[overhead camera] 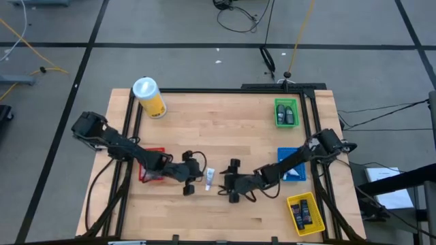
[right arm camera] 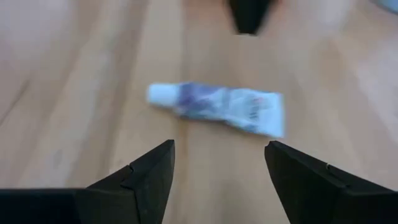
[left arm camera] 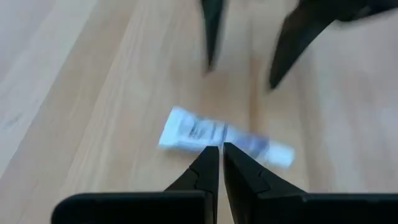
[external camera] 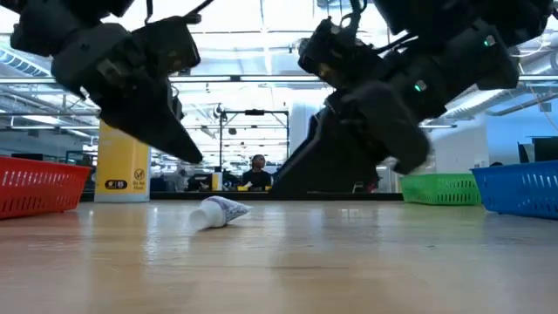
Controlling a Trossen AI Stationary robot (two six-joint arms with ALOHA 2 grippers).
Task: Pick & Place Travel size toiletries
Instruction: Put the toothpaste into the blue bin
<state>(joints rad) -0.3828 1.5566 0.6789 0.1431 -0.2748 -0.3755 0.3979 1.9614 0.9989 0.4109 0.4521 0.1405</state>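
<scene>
One thin white-blue tube (overhead camera: 210, 177) lies flat on the wooden table, between my two grippers. It also shows in the low view (external camera: 218, 211), in the left wrist view (left arm camera: 224, 137) and in the right wrist view (right arm camera: 217, 107). My left gripper (overhead camera: 201, 175) (left arm camera: 221, 152) is shut and hovers just left of the tube, above it. My right gripper (overhead camera: 222, 182) (right arm camera: 219, 149) is open and hangs just right of the tube, its fingers pointing at it without touching. In the low view both grippers (external camera: 193, 155) (external camera: 296, 170) stand clear above the table.
A red bin (overhead camera: 151, 165) sits under my left arm and a blue bin (overhead camera: 291, 163) under my right arm. A green bin (overhead camera: 286, 112) holding dark bottles stands at the far right, a yellow bin (overhead camera: 304, 212) at the near right. A yellow canister (overhead camera: 150, 97) stands far left.
</scene>
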